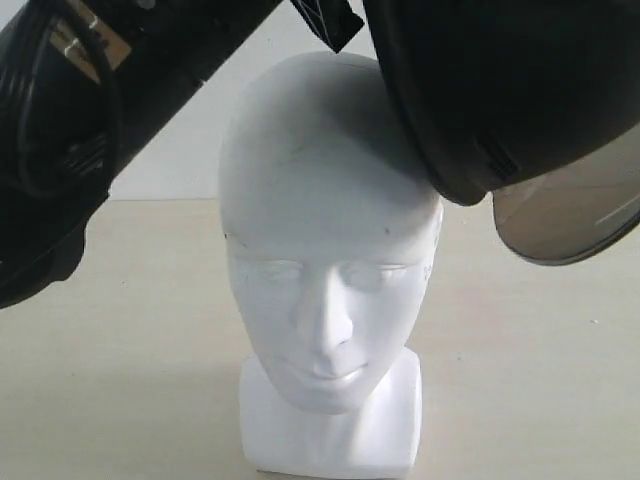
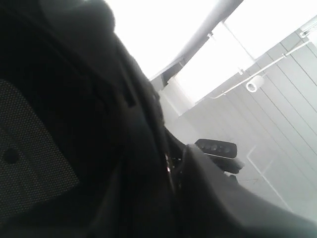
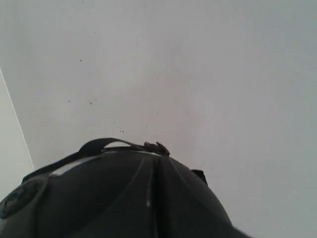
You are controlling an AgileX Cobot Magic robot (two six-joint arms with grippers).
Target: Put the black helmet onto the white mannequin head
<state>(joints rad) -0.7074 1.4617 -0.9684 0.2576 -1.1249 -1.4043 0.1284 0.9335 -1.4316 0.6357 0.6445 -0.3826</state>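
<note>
The left gripper point(image 1: 328, 22) reaches in at 12 o'clock above the head, its jaws lost among dark shapes, so I cannot tell whether it grips or hangs loose; the right gripper is out of sight. The left arm point(image 1: 90, 120) slants in from 10 o'clock. The helmet point(image 1: 500, 80) is off the table point(image 1: 120, 330), tilted at 1 o'clock of the mannequin head point(image 1: 320, 230) and touching its crown there, not yet seated. The visor point(image 1: 570, 215) hangs at 3 o'clock of the head
</note>
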